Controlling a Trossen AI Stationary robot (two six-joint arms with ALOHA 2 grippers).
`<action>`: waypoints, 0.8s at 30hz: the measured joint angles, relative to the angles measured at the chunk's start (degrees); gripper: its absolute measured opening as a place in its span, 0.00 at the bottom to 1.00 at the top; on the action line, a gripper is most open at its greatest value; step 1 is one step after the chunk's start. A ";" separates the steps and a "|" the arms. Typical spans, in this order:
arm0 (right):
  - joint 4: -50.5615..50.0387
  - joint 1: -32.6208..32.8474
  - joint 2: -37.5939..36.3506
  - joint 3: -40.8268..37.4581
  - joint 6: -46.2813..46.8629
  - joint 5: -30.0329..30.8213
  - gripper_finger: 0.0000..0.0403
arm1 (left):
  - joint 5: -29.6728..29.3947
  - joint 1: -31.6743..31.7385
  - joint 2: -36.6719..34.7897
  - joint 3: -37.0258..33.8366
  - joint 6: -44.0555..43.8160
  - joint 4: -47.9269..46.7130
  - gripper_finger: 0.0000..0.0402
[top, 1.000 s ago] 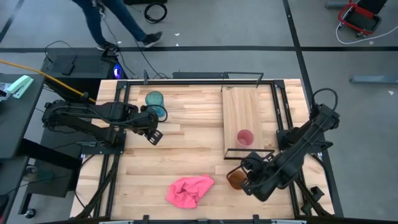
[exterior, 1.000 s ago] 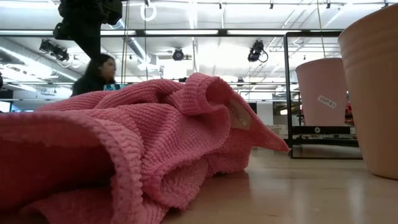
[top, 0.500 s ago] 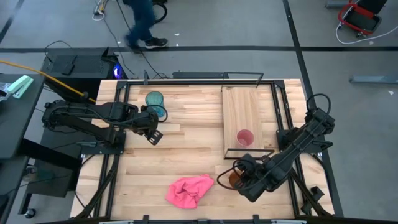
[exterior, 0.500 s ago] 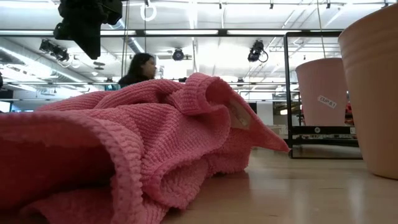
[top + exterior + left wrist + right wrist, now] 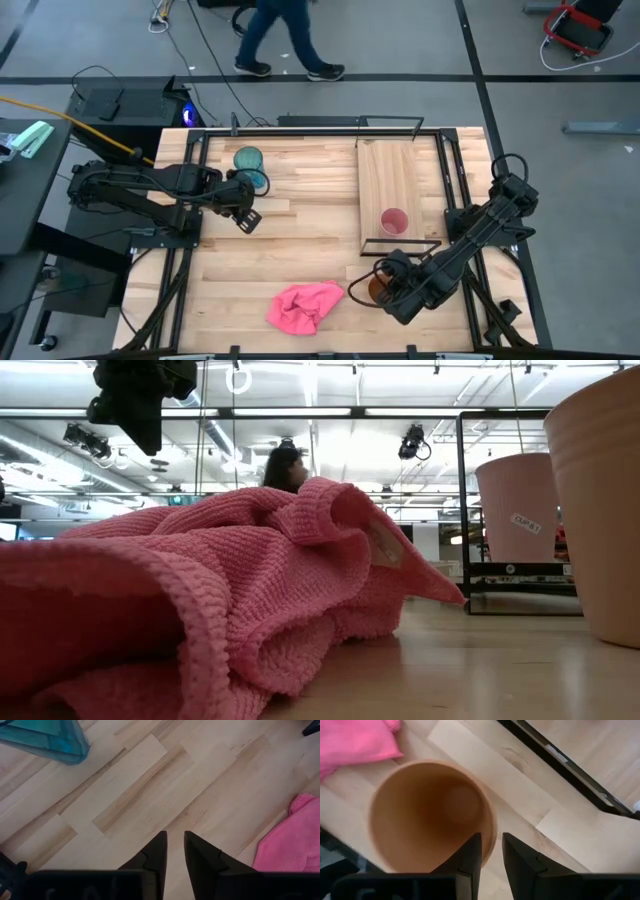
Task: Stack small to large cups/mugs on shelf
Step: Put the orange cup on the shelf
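Note:
The orange cup (image 5: 376,288) stands upright on the table near the front right, its base on the wood; it also shows in the low view (image 5: 600,510) and the right wrist view (image 5: 425,815). My right gripper (image 5: 388,287) is part open above the cup's rim. The small pink cup (image 5: 394,221) stands on the shelf board (image 5: 400,170). The teal cup (image 5: 250,166) is on the table at the far left. My left gripper (image 5: 249,217) hovers just near of it, part open and empty, fingers over bare wood (image 5: 175,850). My right gripper (image 5: 491,845) hovers above the orange cup's rim (image 5: 490,827) on the side toward the table's right. The fingers come from above, pointing down. The cup stands upright with its base on the table.
A crumpled pink cloth (image 5: 305,305) lies on the table near the front edge, left of the orange cup. The shelf's black wire frame (image 5: 560,765) runs close by the right gripper. A person walks on the floor beyond the table's far edge.
My right gripper has gone down a little, over the orange cup's rim. The cup has stayed standing where it was. The person beyond the table has walked toward the right.

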 joint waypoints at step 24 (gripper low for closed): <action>6.82 -0.15 -0.33 -3.91 0.88 0.02 0.21 | 0.02 0.00 0.00 0.00 -0.17 0.02 0.20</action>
